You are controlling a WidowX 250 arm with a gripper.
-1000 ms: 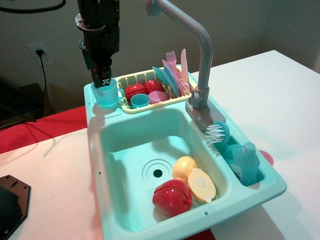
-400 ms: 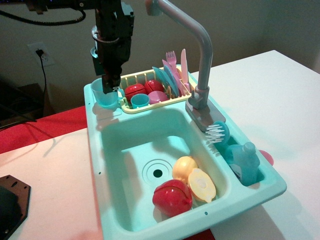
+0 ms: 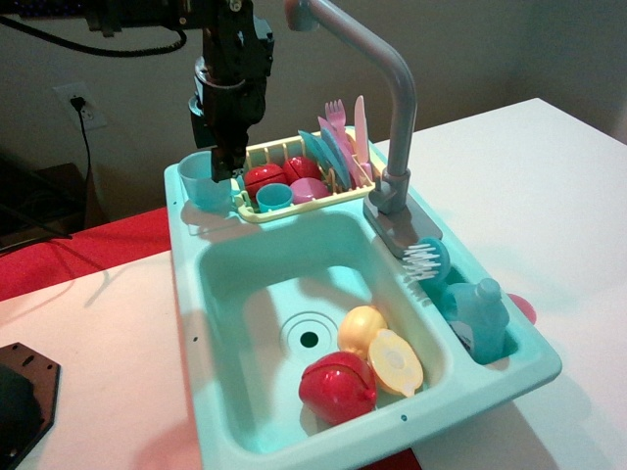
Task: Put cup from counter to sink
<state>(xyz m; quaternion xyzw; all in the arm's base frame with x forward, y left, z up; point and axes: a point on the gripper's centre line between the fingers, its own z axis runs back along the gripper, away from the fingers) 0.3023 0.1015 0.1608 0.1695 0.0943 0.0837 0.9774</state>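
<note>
The cup (image 3: 201, 180), a translucent light-blue mug, stands on the mint-green counter (image 3: 186, 217) at the back left corner of the sink unit. My gripper (image 3: 225, 166) hangs from the dark arm and points straight down. Its fingertips are at the cup's right rim, between the cup and the yellow dish rack. The fingers look close together, but I cannot tell whether they pinch the rim. The cup's handle is hidden behind them. The sink (image 3: 250, 294), a deep mint-green basin with a round drain hole (image 3: 310, 339), lies just in front of the cup.
In the basin lie a red toy fruit (image 3: 338, 385) and yellow halves (image 3: 382, 351). The yellow dish rack (image 3: 294, 178) holds a small teal cup (image 3: 273, 197), red pieces, plates and cutlery. The tall grey faucet (image 3: 392, 108) stands to the right. A brush and a blue bottle (image 3: 477, 311) sit in the side compartment.
My gripper has moved right, from above the cup's middle to its right rim. The cup has stayed in place on the counter.
</note>
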